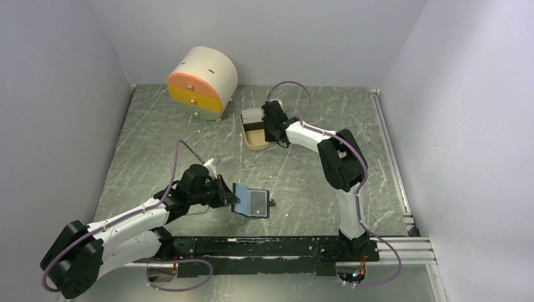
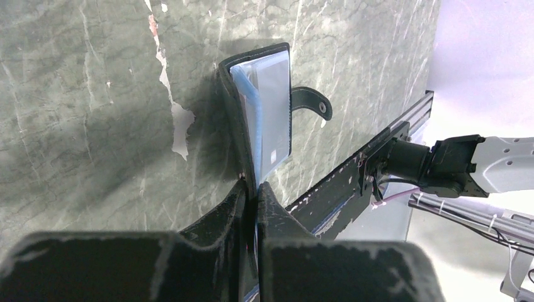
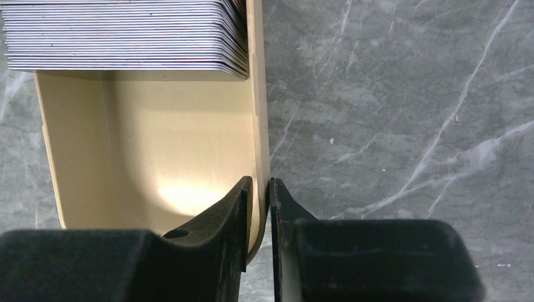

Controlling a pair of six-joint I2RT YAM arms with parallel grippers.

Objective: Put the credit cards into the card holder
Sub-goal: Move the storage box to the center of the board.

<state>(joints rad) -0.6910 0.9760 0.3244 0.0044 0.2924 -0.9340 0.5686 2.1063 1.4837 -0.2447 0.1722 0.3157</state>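
The card holder [image 1: 252,201] is a black wallet with a blue inner face, open near the table's front middle. My left gripper [image 1: 230,197] is shut on its left flap and holds that flap up; the wrist view shows the flap [image 2: 242,119] pinched at my gripper [image 2: 256,189], a clear blue-edged pocket with a light card inside, and the snap tab [image 2: 310,102]. My right gripper [image 3: 261,189] is shut on the side wall of the tan tray [image 3: 259,113], far middle in the top view [image 1: 255,141]. A stack of credit cards [image 3: 126,34] stands in the tray's far end.
A round cream box with orange and yellow drawers [image 1: 201,82] stands at the back left. A black rail [image 1: 277,246] runs along the near edge by the arm bases. Metal rails [image 1: 393,157] line the table's right side.
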